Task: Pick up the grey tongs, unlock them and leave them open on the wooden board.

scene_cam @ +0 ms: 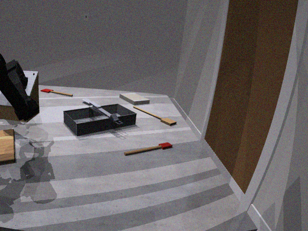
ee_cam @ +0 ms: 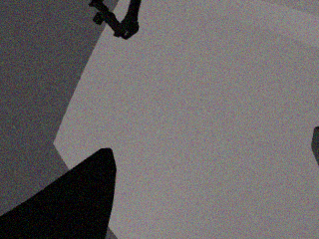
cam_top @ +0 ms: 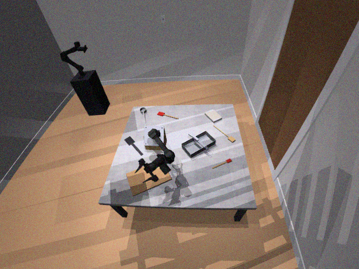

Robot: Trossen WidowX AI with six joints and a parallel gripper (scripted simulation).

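You have the black pincer [cam_top: 139, 177] [ee_cam: 218, 149] apart, its two fingers spread wide with nothing between them. In the top view it appears over the wooden board [cam_top: 138, 185] [scene_cam: 6, 147], with its fingers pointing toward the lower left, away from your tongs; you cannot tell its exact height there. The exterior view shows you only part of the black arm [cam_top: 164, 146] [scene_cam: 17, 96], at its left edge, and not the fingers.

Your slim grey metal tongs [cam_top: 197, 142] [scene_cam: 99, 110] are well apart from the pincer, to its right and farther up in the top view. They lie across the dark rectangular roasting tin [cam_top: 185, 150] [scene_cam: 94, 127], their arms close together. Both ends reach past the tin's long walls, and you can see a small loop at the end nearer the exterior camera. They are off the board, so the pick-up, the unlocking and the laying down open are all undone.

Around the tin on the grey table [cam_top: 202, 188] [scene_cam: 99, 191] you have a red-headed spatula with a wooden handle [cam_top: 221, 163] [scene_cam: 147, 149], a long-handled wooden turner [cam_top: 231, 139] [scene_cam: 168, 121] and a flat off-white block [cam_top: 212, 115] [scene_cam: 134, 99]. Your wrist view catches one dark finger large at lower left and a sliver of the other at the right edge; the tongs do not show there.
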